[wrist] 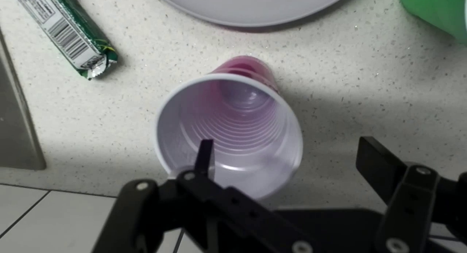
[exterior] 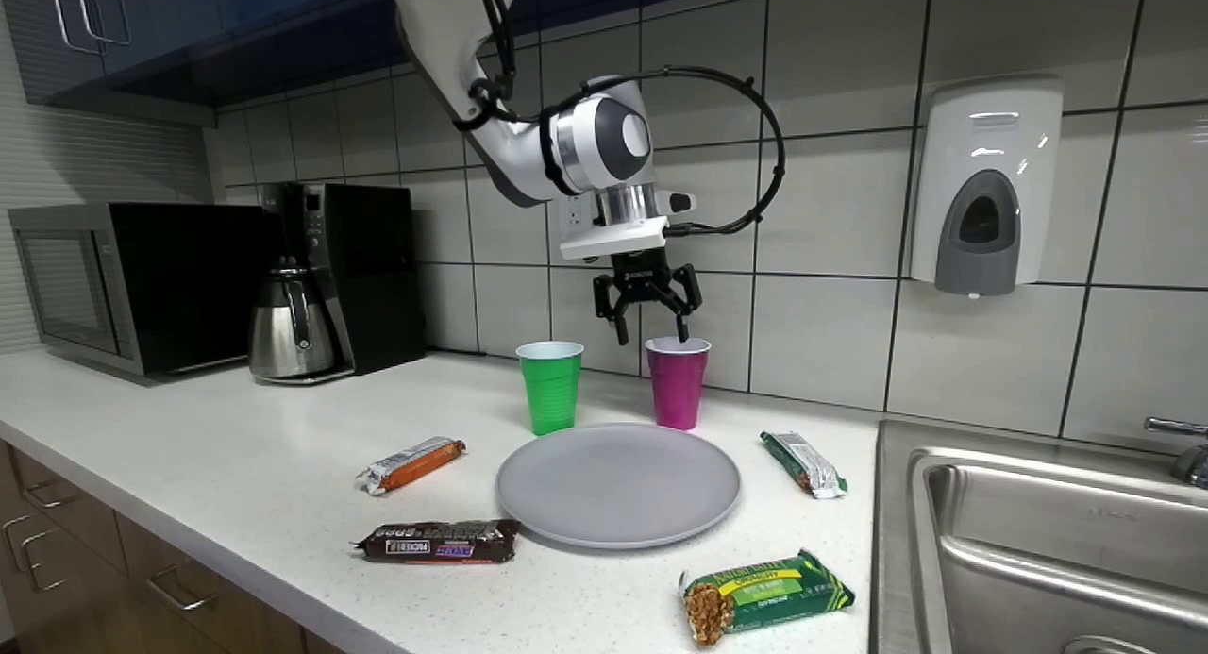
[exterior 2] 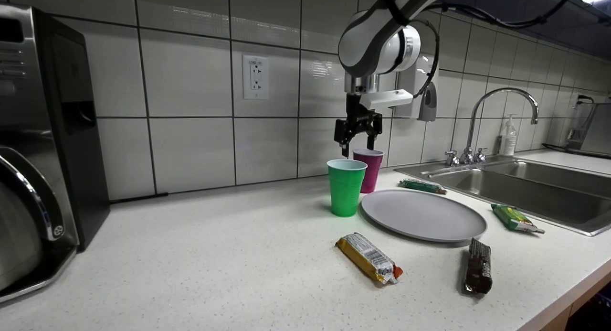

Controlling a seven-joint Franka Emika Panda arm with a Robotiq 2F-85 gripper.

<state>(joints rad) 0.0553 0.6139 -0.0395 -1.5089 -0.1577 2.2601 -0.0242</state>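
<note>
One purple cup (exterior: 677, 387) stands upright under one side of the tool (exterior: 652, 340), whose jaws hang apart, empty: probably light, easily crushed, best pinched gently at the rim (wrist: 228, 76).

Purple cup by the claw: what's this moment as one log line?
Gripper: open | Held: nothing | Nearest: purple cup, upright | Nearby: green cup, grey plate

The yellow-banded green wrapper (exterior: 772, 593) reads "CRUNCHY"; the dark brown wrapper (exterior: 439, 543) shows "PACKED" and, blurred, perhaps "SNICKERS".
</note>
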